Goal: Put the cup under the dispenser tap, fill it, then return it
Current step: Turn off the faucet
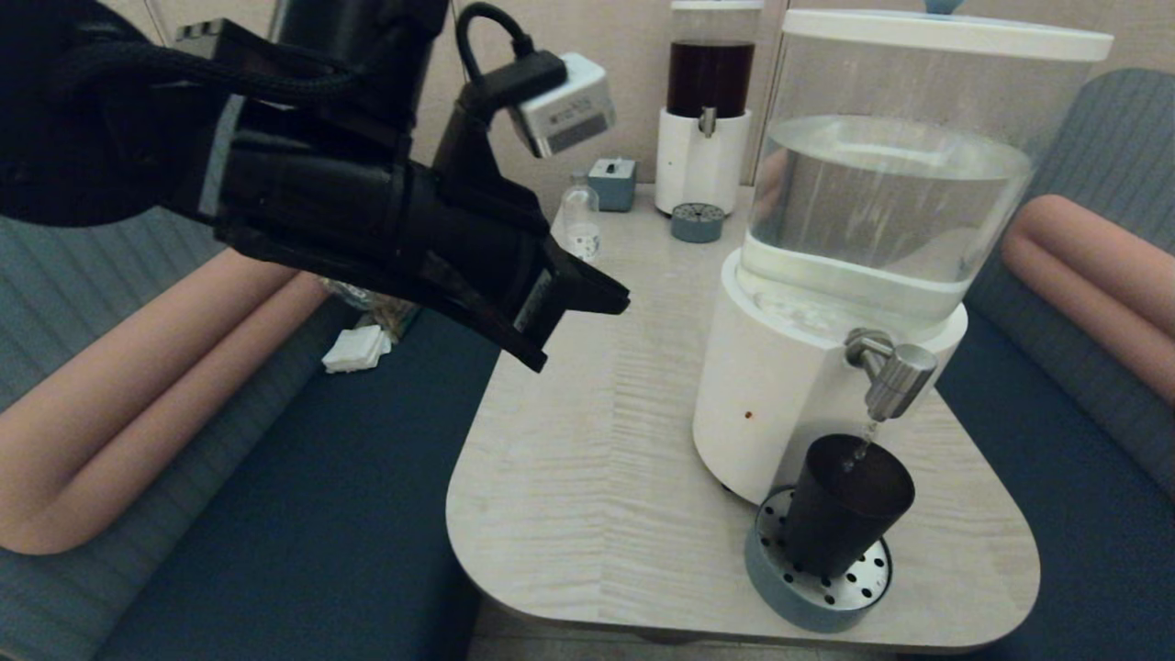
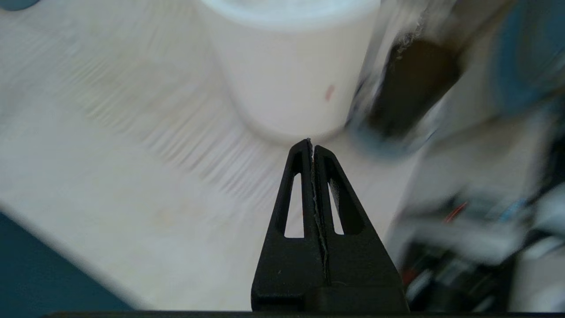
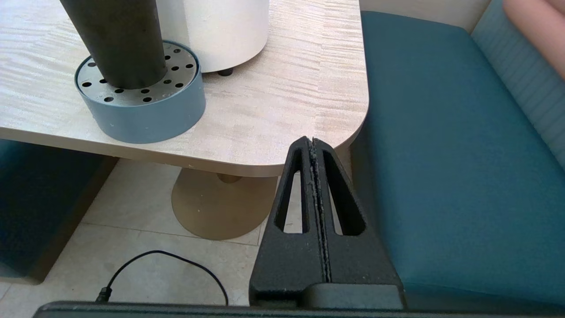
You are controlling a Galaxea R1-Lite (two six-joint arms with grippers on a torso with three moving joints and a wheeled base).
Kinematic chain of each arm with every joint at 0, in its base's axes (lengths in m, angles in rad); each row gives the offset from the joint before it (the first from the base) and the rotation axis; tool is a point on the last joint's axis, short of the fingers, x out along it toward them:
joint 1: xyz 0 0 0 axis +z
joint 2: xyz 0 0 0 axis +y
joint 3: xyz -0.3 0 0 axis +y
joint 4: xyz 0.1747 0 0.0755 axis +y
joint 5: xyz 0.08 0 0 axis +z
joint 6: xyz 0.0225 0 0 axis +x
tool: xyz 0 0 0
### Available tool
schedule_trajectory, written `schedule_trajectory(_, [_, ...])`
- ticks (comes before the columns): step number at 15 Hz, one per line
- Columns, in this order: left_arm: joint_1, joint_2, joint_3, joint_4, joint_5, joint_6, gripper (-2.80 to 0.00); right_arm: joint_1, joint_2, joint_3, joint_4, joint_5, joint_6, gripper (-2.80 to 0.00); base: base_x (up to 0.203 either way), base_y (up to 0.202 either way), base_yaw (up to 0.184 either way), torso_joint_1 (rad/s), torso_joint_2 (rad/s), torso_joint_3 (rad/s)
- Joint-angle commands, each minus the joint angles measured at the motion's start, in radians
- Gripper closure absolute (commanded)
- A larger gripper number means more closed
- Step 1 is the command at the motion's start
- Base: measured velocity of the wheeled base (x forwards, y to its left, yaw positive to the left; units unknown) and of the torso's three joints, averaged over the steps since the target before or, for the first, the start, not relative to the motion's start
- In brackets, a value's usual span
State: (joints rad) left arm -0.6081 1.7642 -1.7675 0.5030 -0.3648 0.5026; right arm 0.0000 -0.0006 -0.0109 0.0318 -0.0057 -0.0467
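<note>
Directly beneath the dispenser tap (image 1: 895, 372), the cup (image 1: 846, 516) is seated upright on the perforated drip tray (image 1: 808, 597) at the near right corner of the table (image 1: 587, 459), and a thin stream of water is received from the spout. The left pincer (image 1: 574, 317), pressed together and empty, is held raised above the table's left edge, well apart from the cup. The right pincer (image 3: 312, 143), likewise pressed together, is positioned low beside the table's near corner.

pale wood table (image 1: 587, 459) between teal benches (image 3: 441, 154) (pink bolsters (image 1: 138, 395)); floor (image 3: 145, 247) probably beige tile.
</note>
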Motion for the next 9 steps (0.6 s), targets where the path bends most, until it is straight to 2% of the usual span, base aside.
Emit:
schedule_trajectory(1, [-0.070, 0.091, -0.096, 0.063, 0.128, 0.117, 0.00, 0.000, 0.001, 0.000, 0.000, 0.000, -0.001, 0.00, 0.000, 0.000, 0.000, 0.000, 0.00, 0.000])
schedule_trajectory(3, [-0.129, 0.138, -0.154, 0.078, 0.211, 0.150, 0.00, 0.000, 0.001, 0.000, 0.000, 0.000, -0.001, 0.00, 0.000, 0.000, 0.000, 0.000, 0.00, 0.000])
schedule_trajectory(5, [-0.185, 0.155, -0.162, 0.071, 0.284, 0.176, 0.00, 0.000, 0.001, 0.000, 0.000, 0.000, 0.000, 0.00, 0.000, 0.000, 0.000, 0.000, 0.00, 0.000])
schedule_trajectory(9, [-0.290, 0.165, -0.162, 0.033, 0.297, 0.168, 0.00, 0.000, 0.002, 0.000, 0.000, 0.000, -0.001, 0.00, 0.000, 0.000, 0.000, 0.000, 0.00, 0.000])
